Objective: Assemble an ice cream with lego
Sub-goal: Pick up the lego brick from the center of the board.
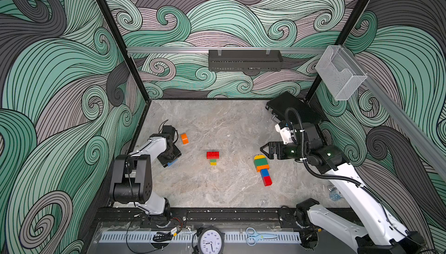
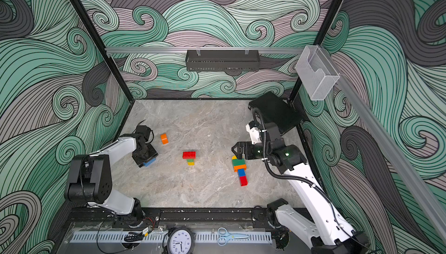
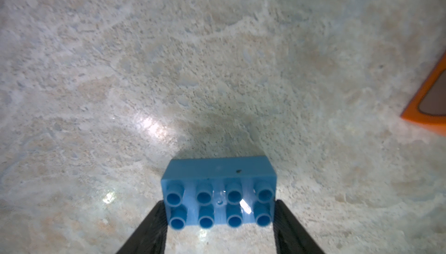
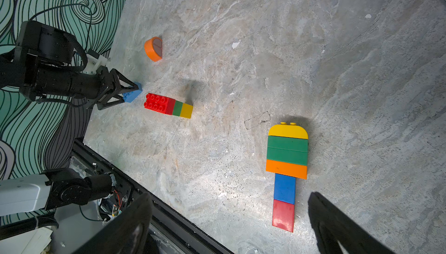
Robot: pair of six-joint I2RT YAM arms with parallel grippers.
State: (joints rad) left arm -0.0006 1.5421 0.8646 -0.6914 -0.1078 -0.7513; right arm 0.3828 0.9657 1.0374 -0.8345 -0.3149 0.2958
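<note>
My left gripper point(image 3: 220, 204) is half closed, fingers point(image 3: 154, 226) pressed on both short ends of the blue brick point(image 3: 218, 175), down on the grey marbled tabletop point(image 1: 217, 120). My right gripper point(image 1: 264, 152) gapes wide, empty, held well above the height of the long lego stack point(image 4: 287, 154). Wave-patterned walls point(image 1: 48, 71) enclose us. In both top views my wrist hides most of the blue brick

Stone-look table point(image 1: 217, 120) holds long lego stack point(image 1: 262, 169), short stack point(image 1: 212, 158), orange brick point(image 1: 184, 138).
</note>
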